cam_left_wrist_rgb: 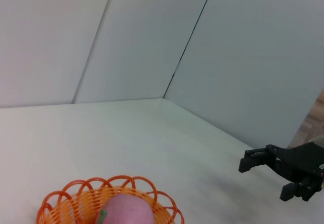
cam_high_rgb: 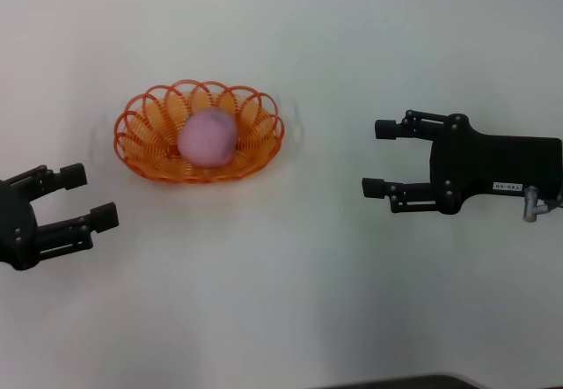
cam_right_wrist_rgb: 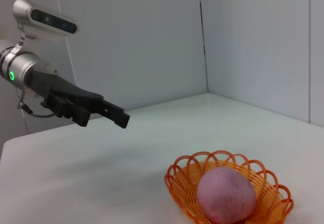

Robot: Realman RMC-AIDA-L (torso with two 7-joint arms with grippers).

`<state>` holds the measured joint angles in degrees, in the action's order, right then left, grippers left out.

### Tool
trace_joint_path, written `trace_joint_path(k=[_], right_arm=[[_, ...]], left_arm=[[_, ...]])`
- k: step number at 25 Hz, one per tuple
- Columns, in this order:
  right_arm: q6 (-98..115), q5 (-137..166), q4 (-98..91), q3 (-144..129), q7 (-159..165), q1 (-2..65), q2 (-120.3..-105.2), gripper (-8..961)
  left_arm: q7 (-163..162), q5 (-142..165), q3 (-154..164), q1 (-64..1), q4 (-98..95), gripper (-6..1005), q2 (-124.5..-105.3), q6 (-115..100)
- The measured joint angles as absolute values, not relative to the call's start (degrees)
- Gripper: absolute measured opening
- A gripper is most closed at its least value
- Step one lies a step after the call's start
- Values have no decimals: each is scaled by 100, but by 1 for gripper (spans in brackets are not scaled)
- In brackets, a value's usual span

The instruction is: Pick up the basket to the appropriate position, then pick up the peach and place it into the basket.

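Observation:
The orange open-weave basket (cam_high_rgb: 141,147) stands on the white table left of centre. The pink peach (cam_high_rgb: 208,137) lies inside it. The basket (cam_left_wrist_rgb: 66,201) and peach (cam_left_wrist_rgb: 126,211) show in the left wrist view, and the basket (cam_right_wrist_rgb: 273,196) and peach (cam_right_wrist_rgb: 225,193) show in the right wrist view. My left gripper (cam_high_rgb: 86,195) is open and empty, low at the left, apart from the basket. My right gripper (cam_high_rgb: 376,157) is open and empty at the right, well clear of the basket. It also shows far off in the left wrist view (cam_left_wrist_rgb: 266,178). The left gripper shows far off in the right wrist view (cam_right_wrist_rgb: 119,116).
The white table (cam_high_rgb: 281,301) has grey walls behind it (cam_left_wrist_rgb: 152,36). A dark strip shows at the table's front edge (cam_high_rgb: 422,382).

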<state>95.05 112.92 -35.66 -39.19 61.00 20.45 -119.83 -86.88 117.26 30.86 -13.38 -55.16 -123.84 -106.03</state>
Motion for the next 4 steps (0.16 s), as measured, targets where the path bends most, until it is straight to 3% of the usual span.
trace_joint_path(k=[4], right_arm=[[9493,11294,-3559,-3920,6099,2054,-11983,860]], left_arm=[[-8684,11724,3085,-1326,-5509,875,-12384,-10603]])
